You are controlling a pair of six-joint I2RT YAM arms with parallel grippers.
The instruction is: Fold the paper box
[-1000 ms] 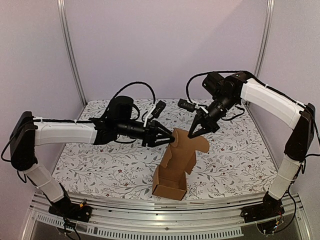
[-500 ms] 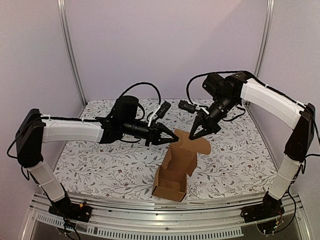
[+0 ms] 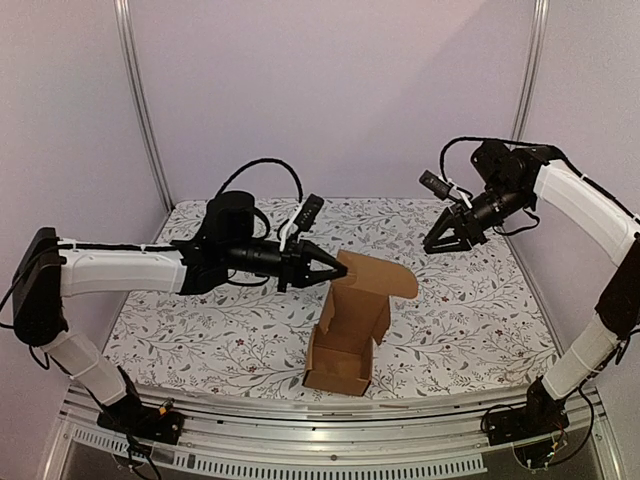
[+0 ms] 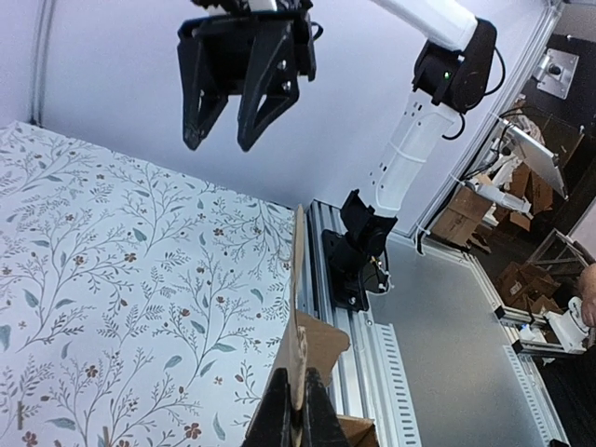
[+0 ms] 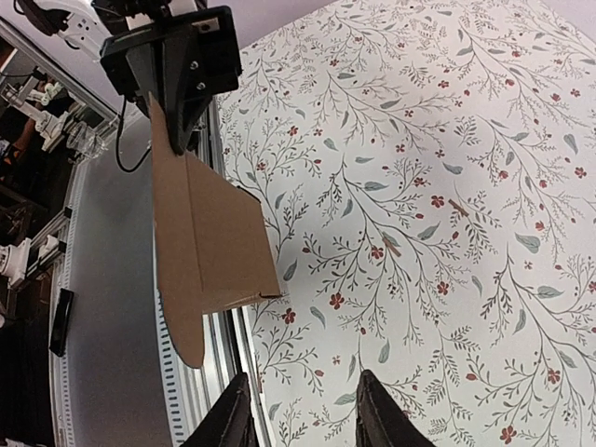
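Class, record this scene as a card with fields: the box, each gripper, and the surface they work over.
paper box: brown cardboard, standing on the table, base formed, top flap raised and not closed
left gripper: shut on the left edge of the top flap
right gripper: open, empty, in the air to the right of the box, apart from it
table: covered in a floral pattern

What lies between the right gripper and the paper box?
Only bare floral table cover; the right gripper hangs open, clear of the paper box, as the top external view shows.
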